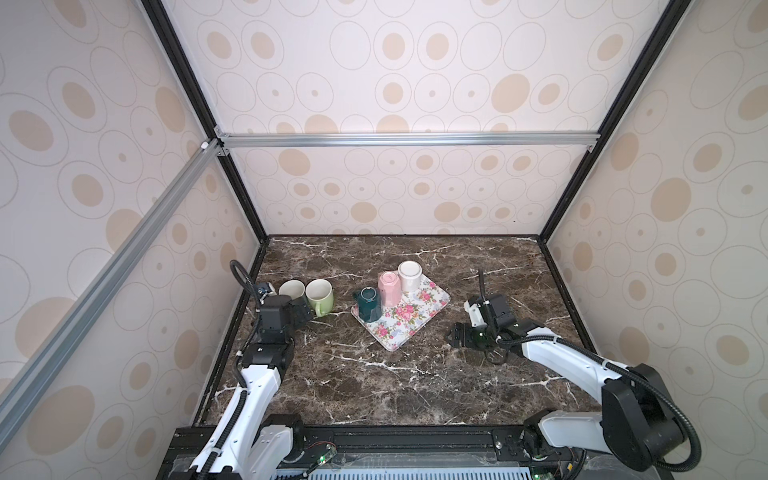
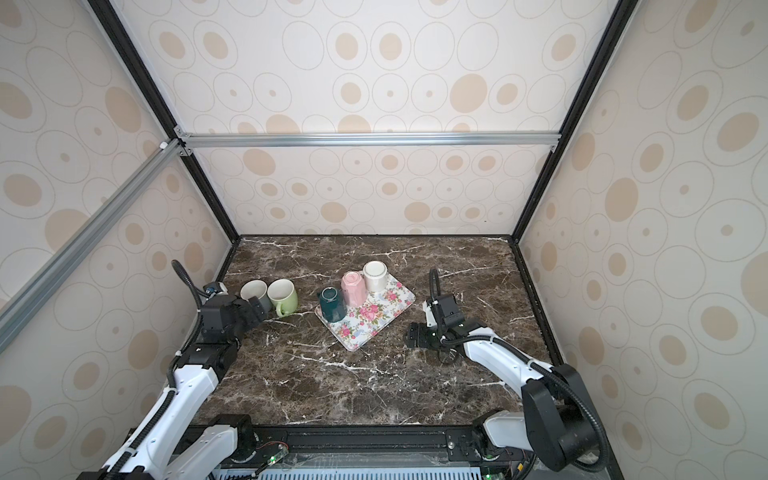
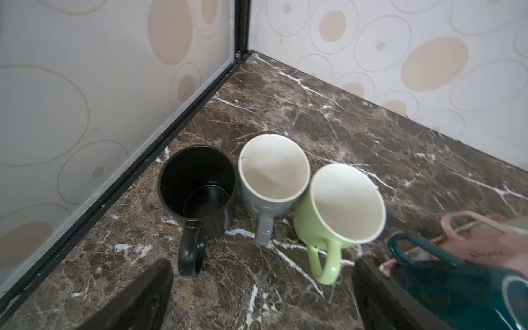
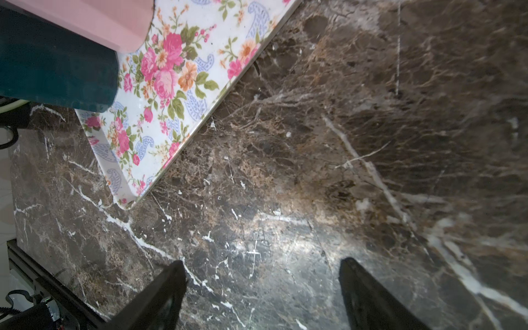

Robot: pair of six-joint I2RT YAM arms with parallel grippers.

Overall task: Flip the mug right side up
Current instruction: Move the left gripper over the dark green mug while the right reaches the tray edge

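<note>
Enclosure walls (image 1: 415, 195) papered cream, beige ovals inside thin rings; black and silver frame rails (image 1: 407, 139) at the corners.

Worktop (image 1: 395, 386) dark brown marble look, white veins, glossy.

Floral tray (image 1: 419, 313), rounded rectangle, pink roses on white, lies skewed near the middle. Three mugs sit upside down on its far-left part, close in a row: teal mug (image 1: 369, 305), faceted pink mug (image 1: 389, 289), white mug (image 1: 409, 276).

Three more stand right side up on bare worktop by the left wall: black mug (image 3: 197, 183) nearest the wall, grey mug (image 3: 274, 168), green mug (image 3: 345, 203). All are glazed, with handles toward the left arm; grey and green have cream insides and are pressed close.

The left arm's wrist hides the black mug in both top views.

Left gripper (image 3: 261, 268) spread wide, empty, just short of the black and green handles.

Right gripper (image 4: 263, 264) low over bare worktop right of the tray, jaws apart, holding nothing.
</note>
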